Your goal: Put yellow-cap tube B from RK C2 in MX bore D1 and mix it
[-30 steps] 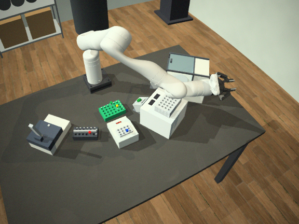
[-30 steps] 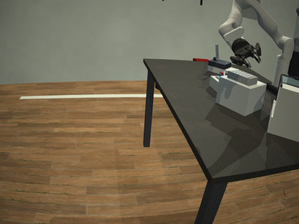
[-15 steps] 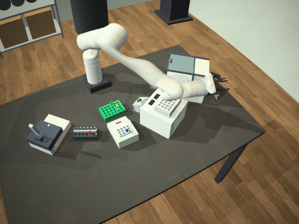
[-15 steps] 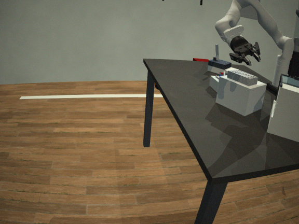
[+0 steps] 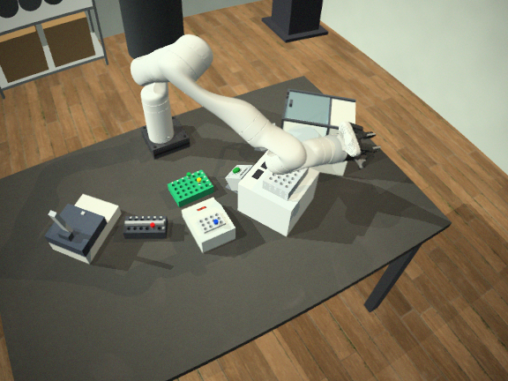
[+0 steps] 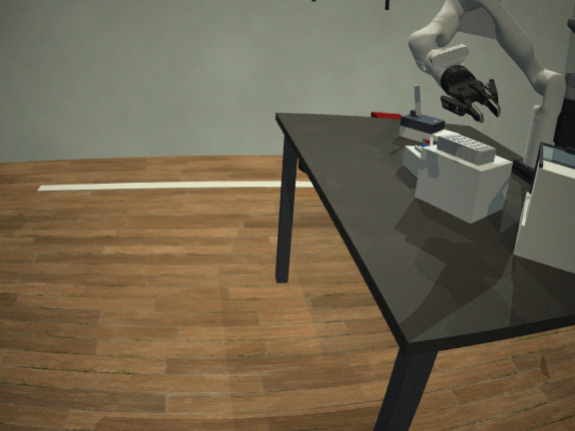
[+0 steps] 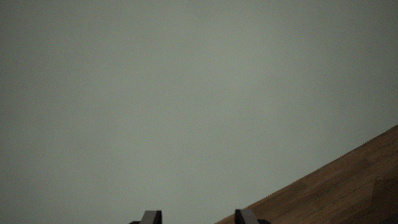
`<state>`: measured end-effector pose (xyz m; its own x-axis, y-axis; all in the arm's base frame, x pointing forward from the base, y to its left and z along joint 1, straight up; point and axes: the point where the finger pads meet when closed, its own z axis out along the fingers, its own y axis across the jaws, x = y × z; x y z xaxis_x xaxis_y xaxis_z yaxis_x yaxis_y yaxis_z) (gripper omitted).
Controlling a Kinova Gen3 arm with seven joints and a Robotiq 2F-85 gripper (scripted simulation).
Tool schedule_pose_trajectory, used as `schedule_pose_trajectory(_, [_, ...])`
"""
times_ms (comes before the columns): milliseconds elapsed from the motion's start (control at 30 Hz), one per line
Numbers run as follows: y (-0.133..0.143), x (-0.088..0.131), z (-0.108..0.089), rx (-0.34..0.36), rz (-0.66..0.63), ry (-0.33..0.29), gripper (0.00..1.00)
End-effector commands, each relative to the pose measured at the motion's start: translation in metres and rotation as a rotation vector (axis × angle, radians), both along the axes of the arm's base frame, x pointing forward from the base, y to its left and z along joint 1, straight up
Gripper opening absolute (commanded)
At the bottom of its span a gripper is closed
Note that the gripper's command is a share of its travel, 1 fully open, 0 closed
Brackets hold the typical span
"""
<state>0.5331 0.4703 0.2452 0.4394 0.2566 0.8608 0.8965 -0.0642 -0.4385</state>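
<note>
Tube B's yellow cap (image 5: 198,180) shows in the green rack RK (image 5: 180,202); its body is hidden in the rack. The mixer MX (image 5: 262,205) (image 6: 446,188) is a tall white box with a grey bored shaking block (image 5: 276,190) (image 6: 483,157) on top. The arm hides part of the block in the top view. I see no tube in its visible bores. The green START key (image 5: 236,169) is on the mixer's sloping front. No lit lamp shows. My gripper (image 5: 376,141) (image 6: 488,116) (image 7: 198,218) is open partway and empty, high above the bench, its fingers pointing away from the stations.
A green-capped tube (image 5: 189,175) stands near tube B. The dry block (image 5: 218,242) holds a blue-capped tube, the magnet block (image 5: 145,235) a red-capped one. The spectrophotometer (image 5: 112,210) is beyond them. The balance (image 5: 343,110) (image 6: 549,215) stands beside the mixer, under the forearm.
</note>
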Motion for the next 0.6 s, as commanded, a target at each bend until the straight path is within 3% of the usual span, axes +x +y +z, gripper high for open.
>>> schedule_pose_trajectory(0, [-0.008,0.001,0.006,-0.005,0.013,-0.019,0.42])
schedule_pose_trajectory(567, [-0.038,-0.016,0.007,-0.053,0.128,-0.117,0.42])
